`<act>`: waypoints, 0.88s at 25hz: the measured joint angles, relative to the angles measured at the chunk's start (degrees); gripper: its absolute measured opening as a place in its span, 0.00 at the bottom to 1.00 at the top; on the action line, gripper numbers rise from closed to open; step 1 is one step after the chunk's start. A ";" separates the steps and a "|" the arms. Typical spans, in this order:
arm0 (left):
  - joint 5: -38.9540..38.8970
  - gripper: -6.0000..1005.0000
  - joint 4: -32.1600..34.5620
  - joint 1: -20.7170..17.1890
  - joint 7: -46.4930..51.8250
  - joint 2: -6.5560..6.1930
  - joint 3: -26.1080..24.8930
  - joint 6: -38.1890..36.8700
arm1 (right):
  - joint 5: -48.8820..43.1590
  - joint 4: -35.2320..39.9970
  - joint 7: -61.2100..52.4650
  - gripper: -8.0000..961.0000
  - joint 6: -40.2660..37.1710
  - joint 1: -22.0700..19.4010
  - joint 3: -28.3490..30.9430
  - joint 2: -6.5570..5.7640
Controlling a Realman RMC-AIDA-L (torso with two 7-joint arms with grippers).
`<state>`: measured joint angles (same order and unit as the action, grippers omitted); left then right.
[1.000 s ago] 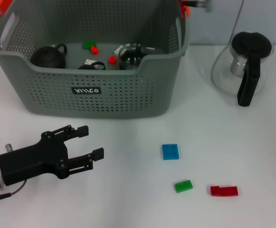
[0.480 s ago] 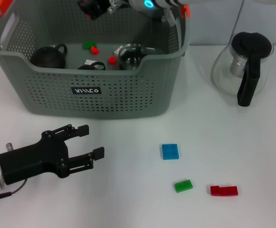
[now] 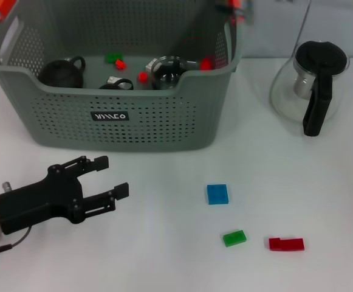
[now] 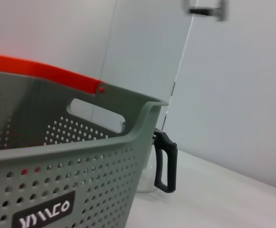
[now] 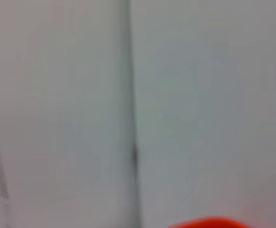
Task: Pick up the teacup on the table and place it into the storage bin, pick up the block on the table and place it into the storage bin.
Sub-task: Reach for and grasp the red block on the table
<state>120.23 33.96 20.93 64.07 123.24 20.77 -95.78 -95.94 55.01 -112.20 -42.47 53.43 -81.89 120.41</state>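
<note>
The grey storage bin point(image 3: 121, 121) stands at the back left, with its logo wall also filling the left wrist view point(image 4: 80, 156). Inside it lie a glass teacup point(image 3: 167, 68), a dark round cup point(image 3: 61, 72), a small black cup point(image 3: 116, 84) and small red and green blocks. A blurred red block point(image 3: 206, 63) shows by the bin's right inner wall. On the table lie a blue block point(image 3: 217, 194), a green block point(image 3: 234, 238) and a red block point(image 3: 286, 244). My left gripper point(image 3: 114, 176) is open and empty in front of the bin. My right gripper is mostly out of view.
A glass kettle with a black lid and handle point(image 3: 313, 85) stands at the back right, and its handle point(image 4: 165, 161) shows past the bin. The right wrist view holds only a wall and an orange handle tip point(image 5: 209, 222).
The right arm that hung over the bin half a second ago now shows only as a blur at the picture's top edge. A red block now shows inside the bin's right side. My left gripper shifted slightly up and left.
</note>
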 joint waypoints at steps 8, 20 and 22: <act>0.25 0.79 -0.01 -0.46 -0.19 -0.14 -0.37 0.24 | 10.21 12.51 15.21 0.75 -34.20 -24.05 10.60 -0.74; 1.14 0.79 0.30 -1.31 -0.25 -0.46 -1.85 0.24 | -17.83 21.94 4.07 0.75 -62.82 -28.32 23.27 -1.77; 1.15 0.79 0.19 -1.29 -0.29 -0.44 -1.86 0.25 | -23.26 22.95 0.65 0.73 -65.20 -26.18 23.51 -1.81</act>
<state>121.38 34.15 19.64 63.78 122.80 18.90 -95.53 -119.20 77.96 -111.55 -107.68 27.25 -58.37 118.61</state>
